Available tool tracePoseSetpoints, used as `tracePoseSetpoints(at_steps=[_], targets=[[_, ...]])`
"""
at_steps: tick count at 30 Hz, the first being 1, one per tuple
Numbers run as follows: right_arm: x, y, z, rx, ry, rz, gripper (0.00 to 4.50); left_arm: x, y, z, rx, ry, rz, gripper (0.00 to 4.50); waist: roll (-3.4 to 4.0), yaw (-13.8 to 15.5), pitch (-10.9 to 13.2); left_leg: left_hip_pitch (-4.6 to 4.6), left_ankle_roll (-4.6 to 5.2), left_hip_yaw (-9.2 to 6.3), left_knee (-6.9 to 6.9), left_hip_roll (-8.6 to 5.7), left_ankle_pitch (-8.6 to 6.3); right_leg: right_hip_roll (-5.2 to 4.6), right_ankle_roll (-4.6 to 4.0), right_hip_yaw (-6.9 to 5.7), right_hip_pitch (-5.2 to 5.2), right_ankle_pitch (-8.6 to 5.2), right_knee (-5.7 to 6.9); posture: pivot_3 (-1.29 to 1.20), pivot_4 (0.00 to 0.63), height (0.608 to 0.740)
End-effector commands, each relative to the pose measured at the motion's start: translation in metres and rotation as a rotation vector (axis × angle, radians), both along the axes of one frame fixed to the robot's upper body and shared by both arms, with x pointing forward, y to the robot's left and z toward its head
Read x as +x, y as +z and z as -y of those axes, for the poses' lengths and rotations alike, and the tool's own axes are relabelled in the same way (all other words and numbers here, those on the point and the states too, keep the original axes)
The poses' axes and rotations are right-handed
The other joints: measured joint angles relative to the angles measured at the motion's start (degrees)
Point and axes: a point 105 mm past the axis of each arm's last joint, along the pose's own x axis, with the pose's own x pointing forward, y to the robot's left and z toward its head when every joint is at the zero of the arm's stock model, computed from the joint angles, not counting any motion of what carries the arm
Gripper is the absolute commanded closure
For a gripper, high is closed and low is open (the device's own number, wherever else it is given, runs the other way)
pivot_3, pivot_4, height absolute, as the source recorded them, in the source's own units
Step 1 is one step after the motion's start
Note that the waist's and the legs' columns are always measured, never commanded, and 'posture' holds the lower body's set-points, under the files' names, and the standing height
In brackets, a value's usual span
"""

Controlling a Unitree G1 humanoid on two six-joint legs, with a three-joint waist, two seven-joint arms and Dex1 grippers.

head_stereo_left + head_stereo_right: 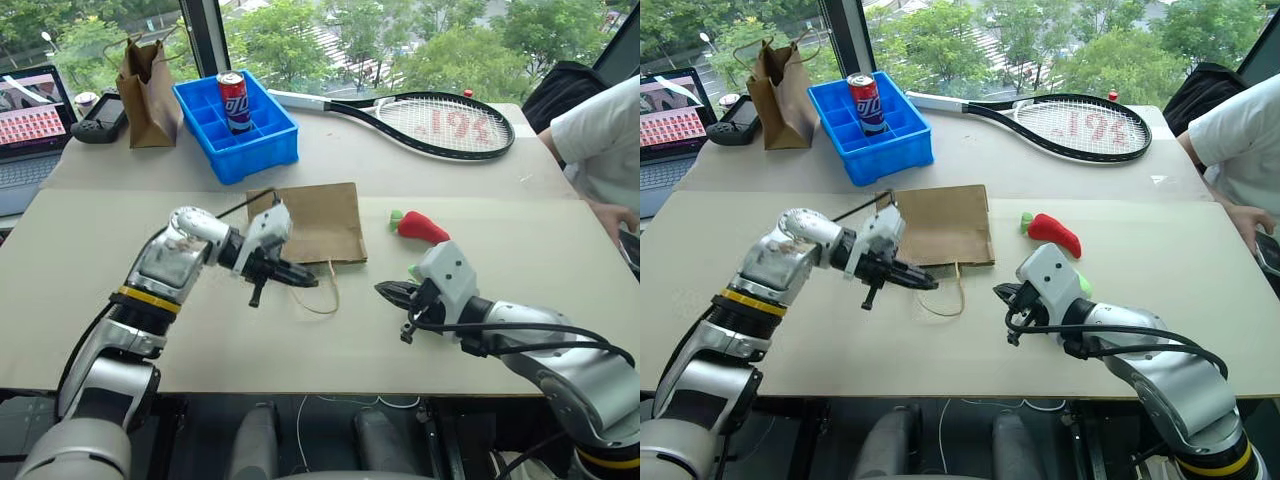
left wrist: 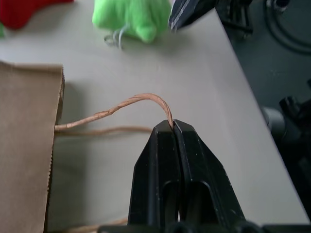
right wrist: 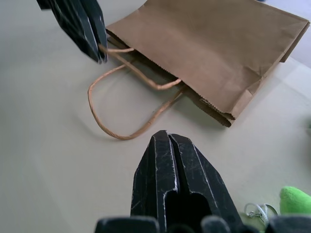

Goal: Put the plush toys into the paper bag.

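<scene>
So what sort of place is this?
Probably an office or lab upstairs: a laptop on the table, a person seated beside it, and windows looking down on treetops.

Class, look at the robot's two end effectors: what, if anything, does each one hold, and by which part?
The left end effector pinches the paper bag by one twisted loop handle. The right end effector is shut on nothing.
</scene>
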Motion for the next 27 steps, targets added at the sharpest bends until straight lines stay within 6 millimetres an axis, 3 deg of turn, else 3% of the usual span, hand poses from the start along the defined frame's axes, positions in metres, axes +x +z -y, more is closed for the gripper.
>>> tracePoseSetpoints(at_steps=[1,6,17,23,27], targets=[[0.001,-0.006,-0.011,0.016,0.001,0.017,4.5,-0.003,0.049,0.014,-0.102,0.013,0.023,4.48,0.0,0.0,0.0,0.0,0.0,-0.01,0.01,0.0,0.0,0.0,0.01,0.0,0.01,-0.01,0.0,0.0,0.15,0.74],[0.015,-0.008,-0.025,0.058,-0.032,0.05,4.5,-0.011,0.07,0.022,-0.125,0.031,-0.017,4.48,0.0,-0.5,0.0,0.01,0.0,-0.03,-0.01,0.0,0.0,0.02,0.17,0.01,-0.02,-0.1,0.02,0.0,0.15,0.74],[0.048,0.0,-0.043,0.089,-0.07,0.15,4.5,-0.012,0.074,0.027,-0.134,0.066,-0.048,4.48,0.0,0.0,0.0,0.0,0.0,-0.05,-0.04,-0.01,0.0,0.05,0.13,0.0,-0.05,-0.08,0.05,0.0,0.15,0.74],[0.067,-0.014,-0.05,0.154,-0.115,0.136,4.5,-0.013,0.081,0.032,-0.223,0.091,-0.167,4.48,0.0,-0.1,0.0,0.0,0.0,-0.05,-0.05,-0.01,0.0,0.05,0.1,0.0,-0.06,-0.06,0.05,0.0,0.15,0.74],[0.083,-0.035,-0.051,0.124,-0.155,0.12,4.5,-0.009,0.081,0.032,-0.265,0.147,-0.275,4.48,0.0,-0.4,0.0,0.01,-0.01,-0.07,-0.09,-0.01,0.0,0.06,0.09,0.0,-0.08,-0.05,0.08,0.0,0.15,0.74]])
